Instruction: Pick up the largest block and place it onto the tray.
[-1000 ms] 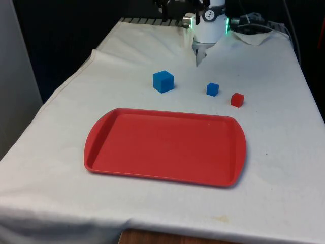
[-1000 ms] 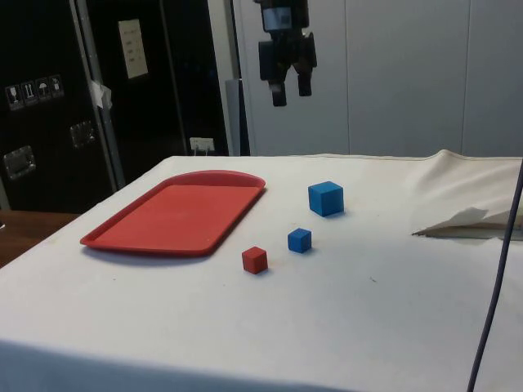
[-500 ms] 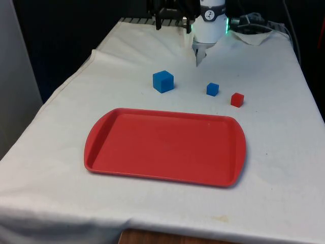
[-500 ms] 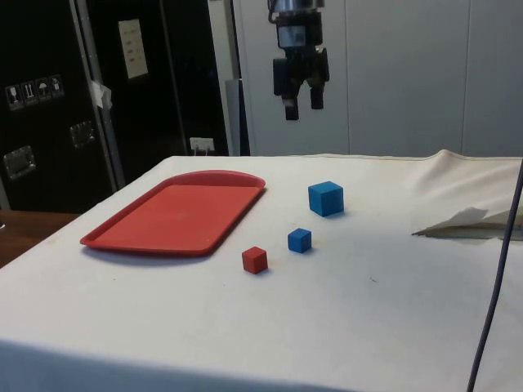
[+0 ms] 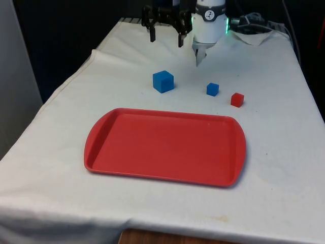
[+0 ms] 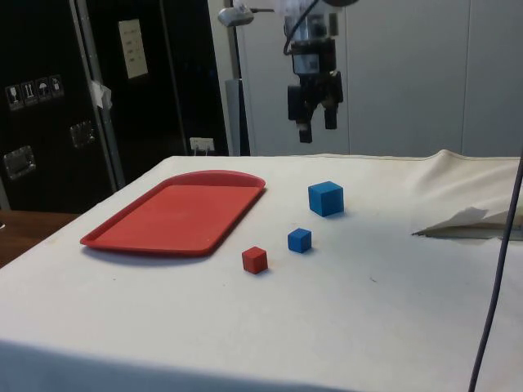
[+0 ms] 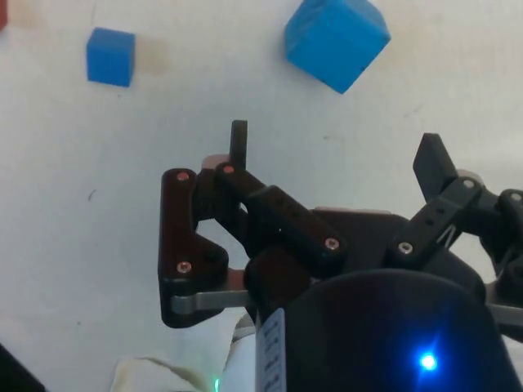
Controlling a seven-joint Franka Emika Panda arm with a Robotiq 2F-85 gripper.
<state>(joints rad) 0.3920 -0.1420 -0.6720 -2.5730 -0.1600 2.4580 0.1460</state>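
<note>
A black two-fingered pincer [image 5: 165,38] hangs in the air above the far part of the table [image 5: 284,168], its slim fingers spread wide apart and holding nothing. The large blue cube [image 5: 163,81], a matte, sharp-edged block, sits on the white cloth beyond the tray's far rim, nearer the front view's left, with the pincer above and beyond it. From the side, the pincer [image 6: 315,128] hovers well clear of the large blue cube [image 6: 326,198]. A small blue cube [image 5: 212,89] and a small red cube [image 5: 236,99] rest apart from each other toward the front view's right. The red tray [image 5: 96,152], a smooth rounded rectangle with a raised lip, lies flat with nothing on it. The cloth shows soft creases, bunched in folds near the robot's base.
</note>
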